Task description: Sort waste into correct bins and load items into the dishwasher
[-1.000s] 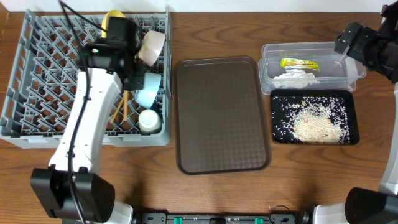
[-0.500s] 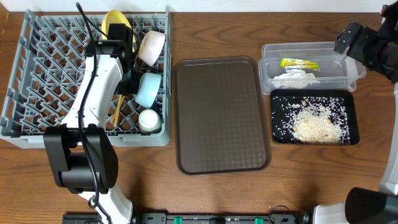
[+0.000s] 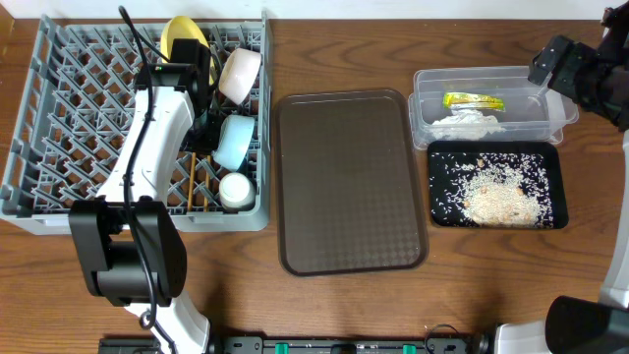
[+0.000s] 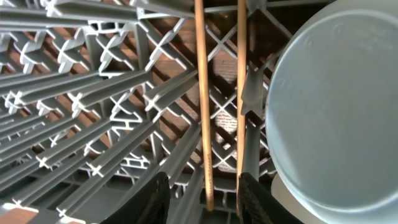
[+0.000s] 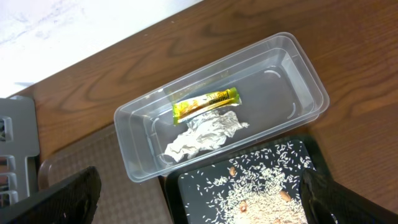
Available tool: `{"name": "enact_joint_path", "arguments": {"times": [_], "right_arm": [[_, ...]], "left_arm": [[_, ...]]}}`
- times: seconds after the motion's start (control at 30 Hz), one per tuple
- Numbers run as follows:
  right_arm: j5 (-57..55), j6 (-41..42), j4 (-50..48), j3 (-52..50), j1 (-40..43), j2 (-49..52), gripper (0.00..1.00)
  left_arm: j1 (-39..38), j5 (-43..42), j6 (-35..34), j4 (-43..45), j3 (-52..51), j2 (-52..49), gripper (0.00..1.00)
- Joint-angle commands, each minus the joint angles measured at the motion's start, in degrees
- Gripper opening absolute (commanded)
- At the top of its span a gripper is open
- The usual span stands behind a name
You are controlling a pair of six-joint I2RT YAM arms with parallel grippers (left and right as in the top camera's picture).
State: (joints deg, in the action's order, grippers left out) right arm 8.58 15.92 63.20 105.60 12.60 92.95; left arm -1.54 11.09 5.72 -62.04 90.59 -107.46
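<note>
Chopsticks (image 4: 203,106), 2 light, stiff, slippery sticks by the dish rack's (image 3: 59,98) right edge, lie between the left gripper's (image 4: 202,199) parted jaws, likely best pinched mid-length; right gripper (image 5: 202,208) gapes empty.

Rack (image 3: 59,118) is grey, w/ a criss-cross grid all over. Plate (image 3: 180,34) is bright yellow. Pink bowl (image 3: 241,74) is pinky-white, blue bowl (image 3: 234,143) is light blue & looks pale grey-blue up close. Cup (image 3: 236,189) is white. Sticks (image 4: 203,112) are light brown wood. Big tray (image 3: 352,182) is dark brown w/ a tiny criss-cross pattern. Tub (image 5: 292,68) is see-through. Wrapper (image 5: 205,104) is yellow-green w/ small dark marks. Paper (image 5: 205,134) is white, a bit grey in the folds. Small tray (image 3: 562,197) is black. Rice (image 3: 496,192) is whitish-tan w/ some orange-brown bits. Table (image 3: 344,49) is brown w/ darker wood lines. Left arm (image 3: 147,157) is white w/ black parts.
</note>
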Motion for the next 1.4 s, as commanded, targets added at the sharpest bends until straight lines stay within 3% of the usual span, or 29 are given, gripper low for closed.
{"name": "enact_joint_path", "arguments": {"times": [0.0, 0.17, 0.33, 0.5, 0.6, 0.63, 0.67, 0.77, 0.87, 1.37], "right_arm": [[0.26, 0.35, 0.09, 0.57, -0.24, 0.31, 0.99], [0.26, 0.35, 0.09, 0.57, -0.24, 0.31, 0.99], [0.26, 0.35, 0.09, 0.57, -0.24, 0.31, 0.99], [0.26, 0.35, 0.09, 0.57, -0.24, 0.31, 0.99], [0.26, 0.35, 0.09, 0.57, -0.24, 0.31, 0.99], [0.26, 0.35, 0.09, 0.57, -0.24, 0.31, 0.99], [0.26, 0.35, 0.09, 0.57, -0.24, 0.31, 0.99], [0.26, 0.35, 0.09, 0.57, -0.24, 0.31, 0.99], [0.26, 0.35, 0.09, 0.57, -0.24, 0.31, 0.99], [0.26, 0.35, 0.09, 0.57, -0.24, 0.31, 0.99]], "left_arm": [[0.22, -0.61, -3.76, -0.66, -0.35, 4.74, 0.37], [-0.31, -4.7, -5.38, 0.02, 0.24, 12.09, 0.37], [-0.79, -4.61, -13.9, 0.68, 0.28, 21.57, 0.38], [-0.79, -4.63, -19.63, 0.07, 0.28, 29.53, 0.51], [-0.79, -4.66, -19.8, -1.01, 0.28, 32.81, 0.52], [-0.79, -4.66, -19.8, -1.81, 0.28, 33.42, 0.58], [-0.79, -4.66, -19.8, -2.47, 0.28, 33.86, 0.73], [-0.79, -4.9, -20.9, -3.15, 0.28, 34.4, 0.82], [-0.79, -7.8, -25.18, -3.06, 0.28, 34.14, 0.84], [-0.79, -7.89, -25.33, -3.37, 0.28, 33.88, 0.91]]}}
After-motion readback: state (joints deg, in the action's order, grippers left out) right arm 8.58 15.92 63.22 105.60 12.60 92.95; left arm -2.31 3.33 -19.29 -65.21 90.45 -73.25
